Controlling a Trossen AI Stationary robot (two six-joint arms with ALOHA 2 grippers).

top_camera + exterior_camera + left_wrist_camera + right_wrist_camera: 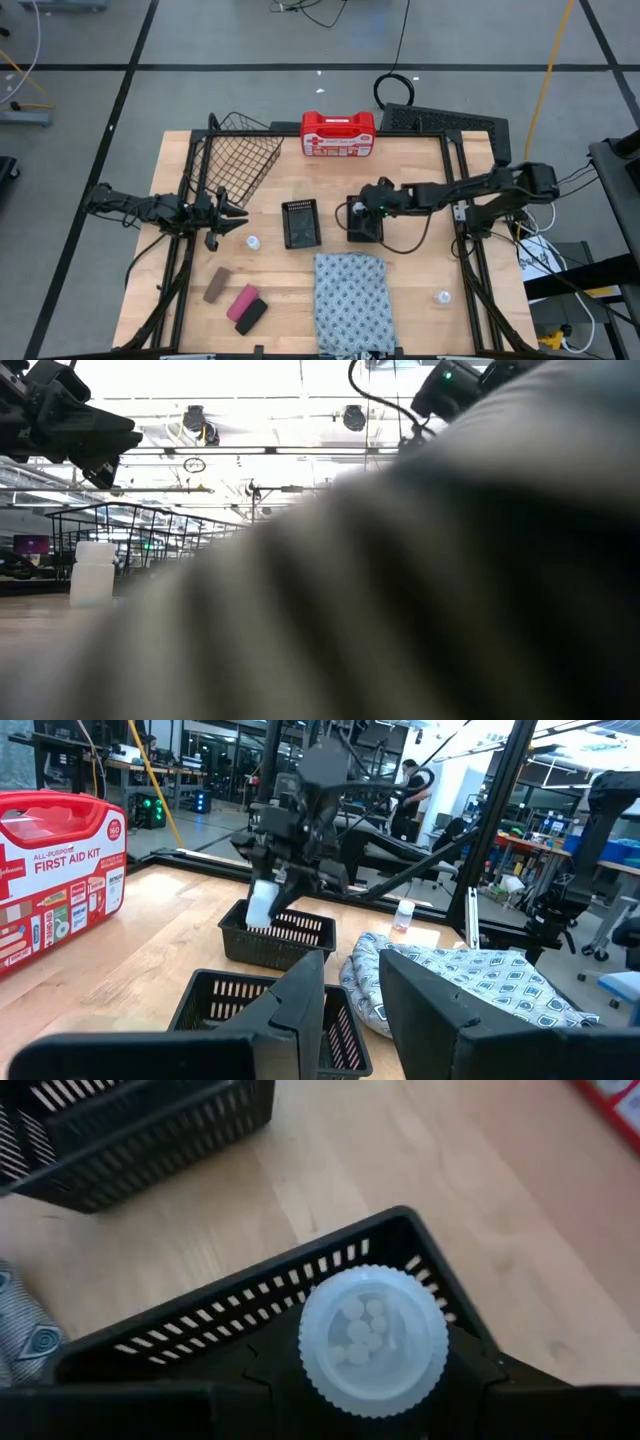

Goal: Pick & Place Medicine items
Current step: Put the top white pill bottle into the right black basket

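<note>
My right gripper hovers over the right-hand black mesh tray and is shut on a small white bottle. The left wrist view shows this bottle just above that tray. My left gripper is open, above the table near its left side. A second white bottle stands on its base close by it, and a third stands near the right edge. Brown, pink and black blocks lie flat near the front. My right gripper pinches the white bottle between its two fingers, which come from above and point down. The ribbed cap faces up toward the wrist, so the bottle is upright. Its lower end is at the level of the tray's rim; whether it touches the tray I cannot tell.
A second black mesh tray sits left of the first. A patterned cloth lies at the front centre and fills most of the low view. A red-and-white first aid case and a wire basket stand at the far edge.
</note>
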